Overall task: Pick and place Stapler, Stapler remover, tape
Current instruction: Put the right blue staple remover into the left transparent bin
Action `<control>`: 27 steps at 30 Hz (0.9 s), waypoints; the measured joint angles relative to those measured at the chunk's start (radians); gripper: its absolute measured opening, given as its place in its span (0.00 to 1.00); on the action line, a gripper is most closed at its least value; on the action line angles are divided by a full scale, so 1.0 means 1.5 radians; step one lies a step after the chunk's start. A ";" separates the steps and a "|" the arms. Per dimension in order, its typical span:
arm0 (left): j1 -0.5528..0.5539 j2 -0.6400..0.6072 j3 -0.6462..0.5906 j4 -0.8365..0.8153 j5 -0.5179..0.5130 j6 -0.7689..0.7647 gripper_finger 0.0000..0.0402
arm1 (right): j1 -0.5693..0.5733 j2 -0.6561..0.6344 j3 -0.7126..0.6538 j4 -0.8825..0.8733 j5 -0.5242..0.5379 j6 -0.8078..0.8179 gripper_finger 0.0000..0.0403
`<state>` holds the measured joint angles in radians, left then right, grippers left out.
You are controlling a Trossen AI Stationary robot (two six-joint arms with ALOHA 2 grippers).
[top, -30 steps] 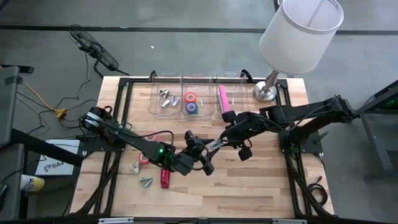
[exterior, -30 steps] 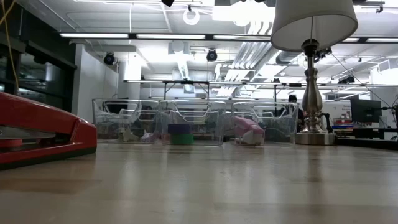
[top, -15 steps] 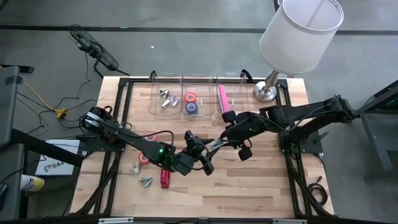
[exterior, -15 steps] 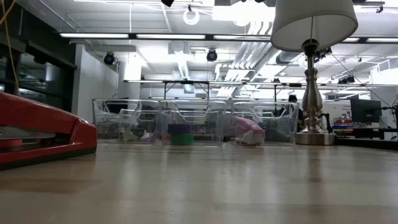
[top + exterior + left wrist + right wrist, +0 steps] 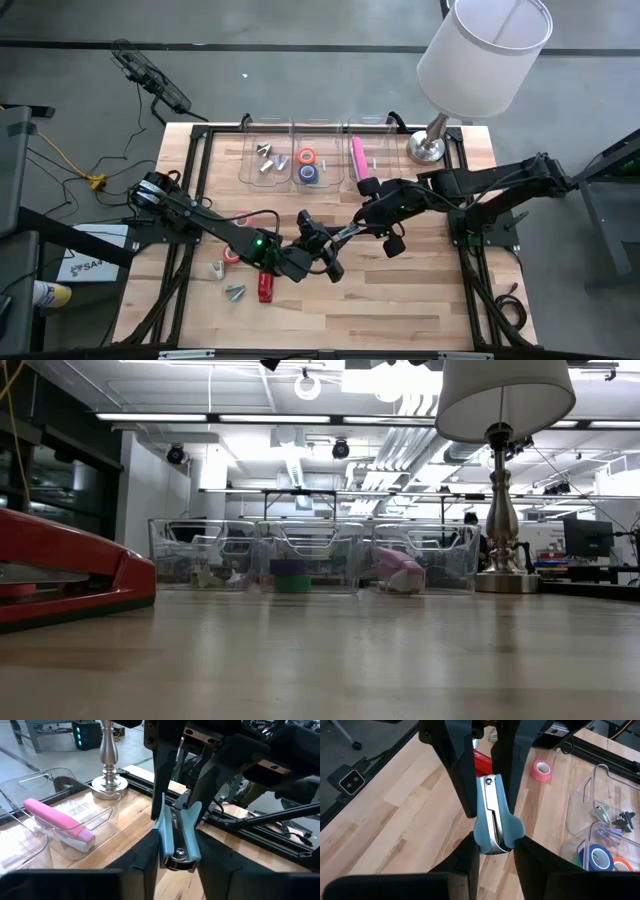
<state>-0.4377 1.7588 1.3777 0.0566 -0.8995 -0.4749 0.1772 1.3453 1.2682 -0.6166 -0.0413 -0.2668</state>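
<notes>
A blue stapler remover with a metal strip hangs in the air over the table's middle, between both grippers. My left gripper comes at it from the near left, my right gripper from the far right; both are shut on it. A red stapler lies flat on the table nearer the near edge, and fills the left of the low view. Pink tape and red tape lie flat on the table's left part. More tape rolls sit in the middle clear tray. My left gripper pinches the stapler remover's riveted metal end between its two fingers. The fingers lie about level, coming from the table's near left. The remover is lifted clear. My right gripper pinches the remover's wide blue end between its two fingers, coming from the far right, opposite the left gripper. The remover runs lengthwise from one gripper to the other.
Three clear trays stand in a row at the far edge: one with silvery claws, the tape tray, and one with a pink stapler. A lamp stands at the far right. Two silvery claws lie near the red stapler.
</notes>
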 joint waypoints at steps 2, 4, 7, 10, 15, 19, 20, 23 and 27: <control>0.000 0.000 0.000 -0.001 0.004 0.003 0.22 | 0.000 0.000 0.000 -0.002 -0.002 0.002 0.22; 0.000 0.000 0.000 -0.002 0.004 0.003 0.21 | 0.000 0.000 0.000 -0.002 -0.003 0.002 0.22; 0.000 0.000 0.000 -0.001 0.004 0.003 0.21 | 0.000 0.000 0.000 -0.002 -0.003 0.002 0.22; 0.000 0.000 0.000 -0.001 0.004 0.002 0.22 | 0.000 0.000 0.000 -0.002 -0.002 0.002 0.22; 0.000 0.000 0.000 0.000 0.001 0.000 0.22 | 0.000 0.000 0.000 0.000 -0.002 0.002 0.23; 0.000 0.000 0.000 0.001 -0.001 0.000 0.22 | 0.000 0.000 0.000 -0.001 -0.006 0.000 0.26; 0.000 0.000 0.000 0.001 -0.001 -0.001 0.21 | 0.000 0.000 0.000 -0.002 -0.012 -0.002 0.27; 0.000 0.000 0.000 0.003 -0.001 -0.005 0.21 | 0.000 0.000 0.000 -0.004 -0.015 -0.002 0.32; -0.001 0.000 0.000 0.000 -0.017 -0.005 0.21 | 0.000 0.000 0.000 -0.005 -0.014 0.006 0.37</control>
<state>-0.4385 1.7588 1.3777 0.0564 -0.9251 -0.4823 0.1770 1.3447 1.2678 -0.6247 -0.0621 -0.2584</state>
